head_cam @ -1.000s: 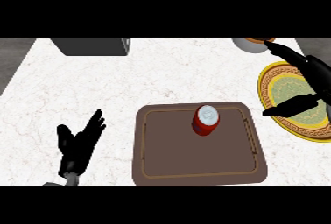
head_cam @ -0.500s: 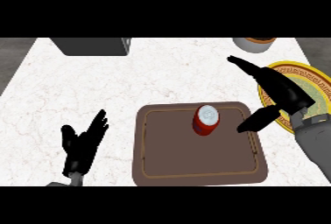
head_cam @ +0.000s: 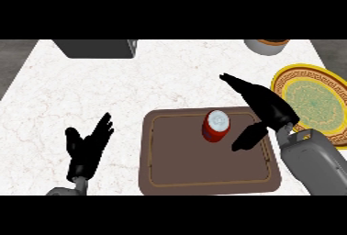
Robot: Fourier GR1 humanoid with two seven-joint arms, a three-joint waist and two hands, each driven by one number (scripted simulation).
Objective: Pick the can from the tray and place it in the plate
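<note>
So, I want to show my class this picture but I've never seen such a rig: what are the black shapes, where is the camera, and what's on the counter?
The camera looks steeply down from the robot's head. The two black shapes are its hands, on grey forearms. The left hand rests open at lower left. The right hand is open just right of the red can, not holding it. The can stands upright on a brown tray. A patterned plate lies further right on the white counter. Nothing is held.
</note>
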